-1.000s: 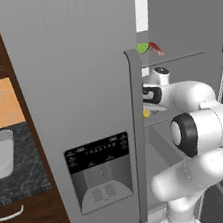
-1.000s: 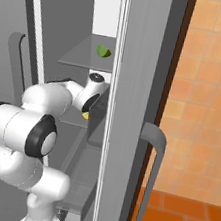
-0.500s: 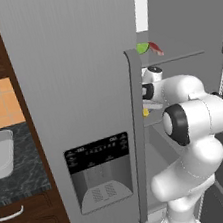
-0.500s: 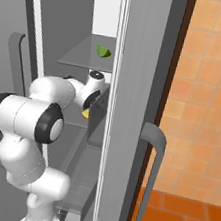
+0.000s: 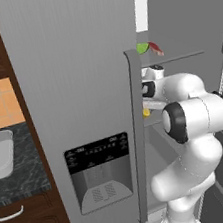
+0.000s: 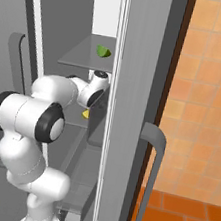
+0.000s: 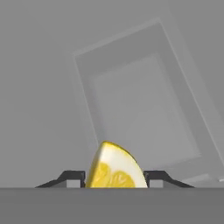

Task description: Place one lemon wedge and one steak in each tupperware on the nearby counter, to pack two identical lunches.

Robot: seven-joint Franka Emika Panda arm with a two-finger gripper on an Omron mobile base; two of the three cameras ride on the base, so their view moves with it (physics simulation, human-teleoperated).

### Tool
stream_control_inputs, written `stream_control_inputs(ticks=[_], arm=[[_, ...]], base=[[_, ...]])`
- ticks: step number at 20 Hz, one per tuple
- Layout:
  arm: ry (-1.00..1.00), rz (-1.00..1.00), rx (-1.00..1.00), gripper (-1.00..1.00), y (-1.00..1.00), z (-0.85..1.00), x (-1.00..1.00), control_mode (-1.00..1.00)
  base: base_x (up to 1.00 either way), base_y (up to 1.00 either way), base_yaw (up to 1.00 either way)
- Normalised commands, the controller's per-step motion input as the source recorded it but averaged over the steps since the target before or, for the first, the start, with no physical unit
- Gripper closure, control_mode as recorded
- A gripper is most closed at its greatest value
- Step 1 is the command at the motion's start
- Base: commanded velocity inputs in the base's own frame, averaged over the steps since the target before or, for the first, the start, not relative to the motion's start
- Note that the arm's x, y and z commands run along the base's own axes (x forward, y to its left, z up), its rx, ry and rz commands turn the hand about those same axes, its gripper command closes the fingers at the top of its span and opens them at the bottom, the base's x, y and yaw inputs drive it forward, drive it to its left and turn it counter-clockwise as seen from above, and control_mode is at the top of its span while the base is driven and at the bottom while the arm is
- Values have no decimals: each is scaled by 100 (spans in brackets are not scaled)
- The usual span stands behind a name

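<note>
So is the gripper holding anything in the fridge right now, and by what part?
Yes: the gripper is closed on a yellow lemon wedge, its fingers pressing the wedge's two sides low down, with the rind's peak above them.

The hand view shows most of the yellow lemon wedge (image 5: 146, 112), and the grey band cuts off its lower part.

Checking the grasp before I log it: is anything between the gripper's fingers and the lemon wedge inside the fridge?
Nothing visible. In the hand view the lemon wedge sits directly between the two fingertips of the gripper, which flank it closely on both sides.
</note>
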Motion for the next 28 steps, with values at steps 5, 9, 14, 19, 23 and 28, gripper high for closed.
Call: stream_control_inputs(ticks=[5, 9, 14, 19, 23, 28], arm=[[-1, 0, 0, 100, -15, -4, -85, -100], [-6, 0, 0, 100, -3, 41, -92, -100], [0, 0, 0, 100, -1, 94, -99, -100], [-1, 0, -1, 100, 0, 94, -96, -100], [0, 0, 0, 100, 0, 71, -90, -100], [0, 0, -2, 100, 2, 55, -64, -100]], base=[[0, 0, 0], [0, 0, 0], [0, 0, 0], [0, 0, 0], [0, 0, 0], [0, 0, 0]])
